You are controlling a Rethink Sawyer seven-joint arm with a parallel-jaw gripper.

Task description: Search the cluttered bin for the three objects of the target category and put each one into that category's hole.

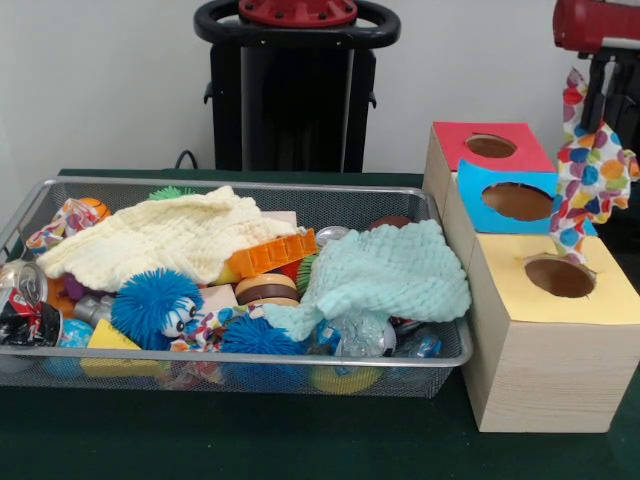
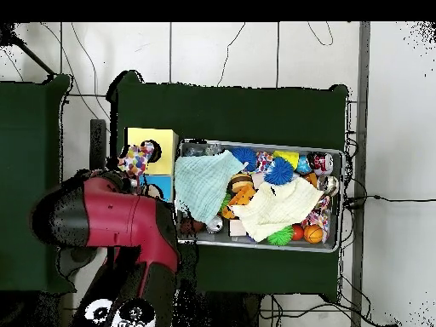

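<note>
My gripper [image 1: 603,105] is at the top right, above the boxes, shut on a white polka-dot cloth [image 1: 590,175]. The cloth hangs down, and its lower end reaches the rim of the round hole [image 1: 560,277] in the yellow-topped wooden box. In the overhead view the cloth [image 2: 136,159] lies over the yellow box [image 2: 155,138], and the red arm hides the gripper. The wire-mesh bin [image 1: 250,188] stands to the left. A second polka-dot cloth [image 1: 58,222] shows at its far left end, and a third [image 1: 207,326] near the front wall.
In the bin a pale yellow knitted cloth [image 1: 170,235] and a mint-green knitted cloth [image 1: 385,270] cover much of the clutter, among blue fuzzy toys [image 1: 155,305], an orange piece [image 1: 270,253] and a can [image 1: 25,290]. The blue-faced hole [image 1: 517,201] and the red-faced hole [image 1: 490,146] lie behind the yellow one.
</note>
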